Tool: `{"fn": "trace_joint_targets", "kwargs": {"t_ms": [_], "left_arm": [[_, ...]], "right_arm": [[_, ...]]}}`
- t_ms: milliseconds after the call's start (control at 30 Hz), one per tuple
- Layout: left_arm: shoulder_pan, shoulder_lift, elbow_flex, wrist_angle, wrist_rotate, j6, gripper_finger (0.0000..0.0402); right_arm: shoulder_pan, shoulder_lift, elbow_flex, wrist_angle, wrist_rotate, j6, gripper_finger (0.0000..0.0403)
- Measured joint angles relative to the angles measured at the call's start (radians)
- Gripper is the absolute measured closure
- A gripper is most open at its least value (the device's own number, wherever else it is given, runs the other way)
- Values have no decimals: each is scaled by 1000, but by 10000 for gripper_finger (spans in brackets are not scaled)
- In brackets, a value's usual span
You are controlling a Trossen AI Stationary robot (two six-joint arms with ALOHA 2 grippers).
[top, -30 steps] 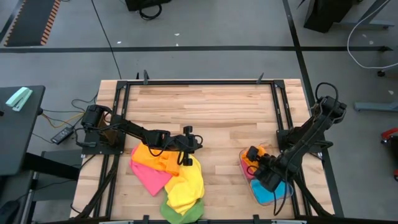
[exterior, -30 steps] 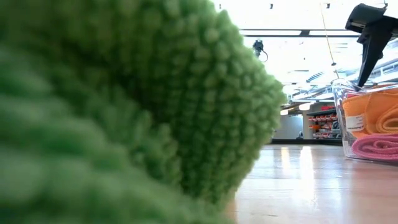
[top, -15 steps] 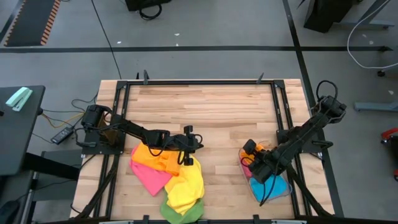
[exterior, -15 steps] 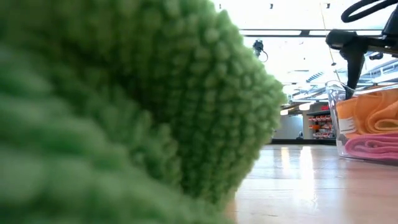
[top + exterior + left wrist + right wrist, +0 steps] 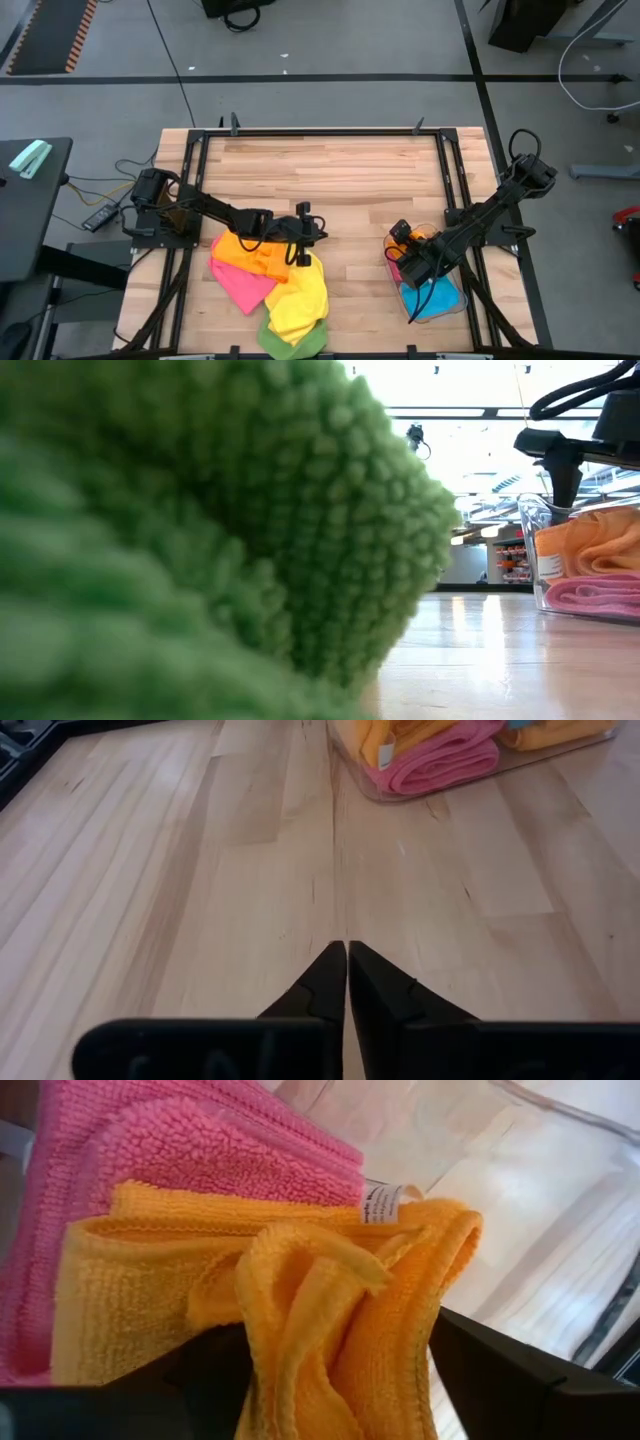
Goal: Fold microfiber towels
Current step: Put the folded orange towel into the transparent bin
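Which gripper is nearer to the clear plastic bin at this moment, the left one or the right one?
The right. The right gripper is at the clear plastic bin, over the folded towels in it. The left gripper is far off across the table, above the loose towel pile.

A green towel (image 5: 200, 540) lies right against the low camera, a blurred mass that fills the left and middle of that view and hides most of the counter (image 5: 500, 660) and the left arm. There the clear bin (image 5: 585, 560) is cut off by the right edge, so only part of its folded orange and pink cloths shows. From above, the right tool (image 5: 408, 262) covers the bin's far-left corner, and the green towel runs off the near edge.
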Motion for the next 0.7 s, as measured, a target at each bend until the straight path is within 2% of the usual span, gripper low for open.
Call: {"fn": "trace_joint_targets", "kwargs": {"t_ms": [200, 533, 600, 700], "left_arm": [[0, 0, 0, 0, 0, 0, 388], [0, 0, 0, 0, 0, -9, 378], [0, 0, 0, 0, 0, -16, 382], [0, 0, 0, 0, 0, -16, 388]], "right_arm": [[0, 0, 0, -1, 0, 58, 196], [0, 0, 68, -54, 0, 137, 372], [1, 0, 81, -57, 0, 159, 389], [14, 0, 108, -100, 44, 199, 391]]}}
